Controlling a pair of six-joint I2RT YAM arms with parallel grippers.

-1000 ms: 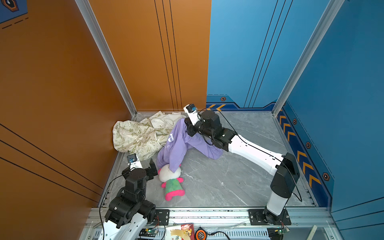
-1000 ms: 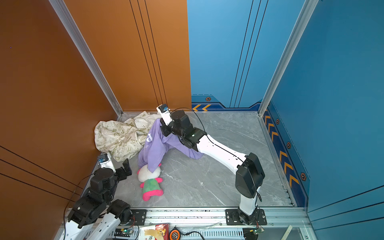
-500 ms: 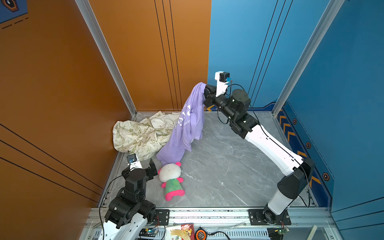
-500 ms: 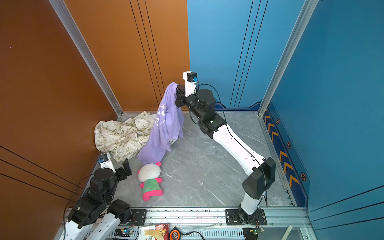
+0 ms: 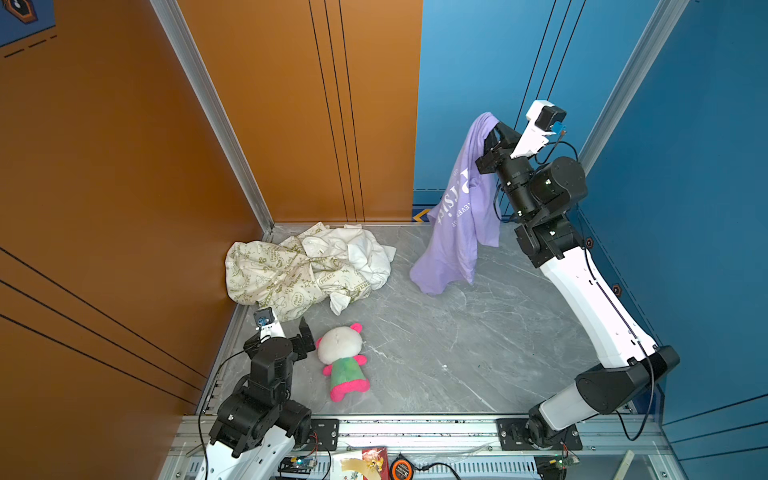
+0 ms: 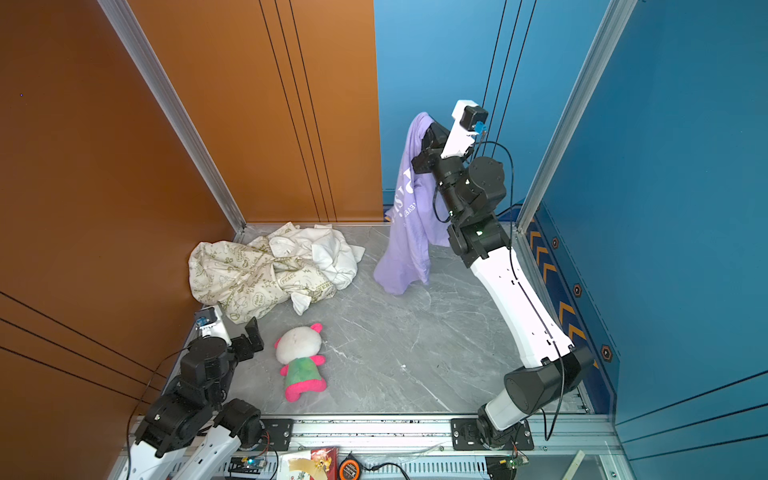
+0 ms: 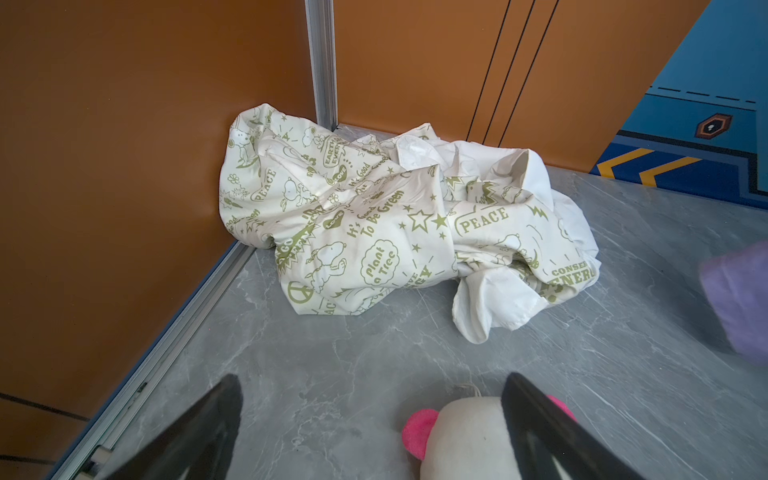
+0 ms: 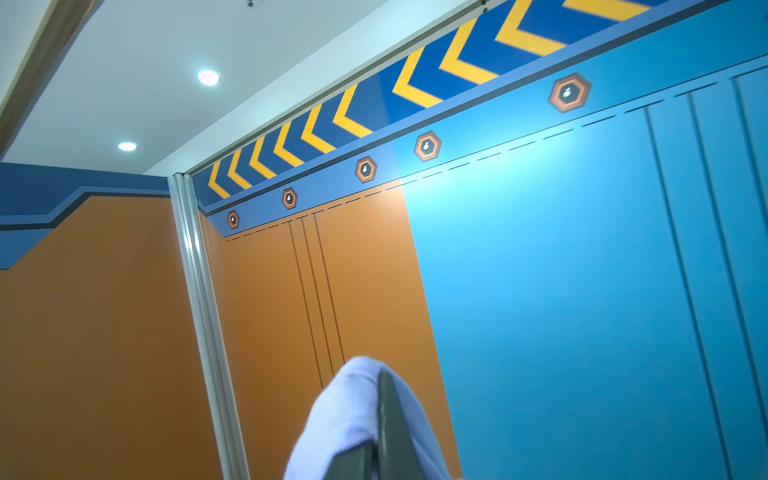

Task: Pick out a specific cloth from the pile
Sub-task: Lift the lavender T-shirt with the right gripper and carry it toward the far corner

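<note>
One lilac shirt (image 5: 459, 232) out: gripped aloft by clamped right pincer (image 5: 493, 129), well apart from pile (image 5: 305, 266) heaped in counter's (image 5: 457, 353) far corner. Left pincer (image 7: 370, 390) wide, empty, beside plush toy (image 5: 343, 361). Remaining: setting down, letting go.

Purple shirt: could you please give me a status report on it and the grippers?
Right gripper shut on purple shirt, held high, hanging apart from the pile. Left gripper open, empty, low by plush toy. Nothing blocking.

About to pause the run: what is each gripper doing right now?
Left gripper: open, empty, beside the plush toy.
Right gripper: shut on the purple shirt, which hangs apart from the pile.
</note>
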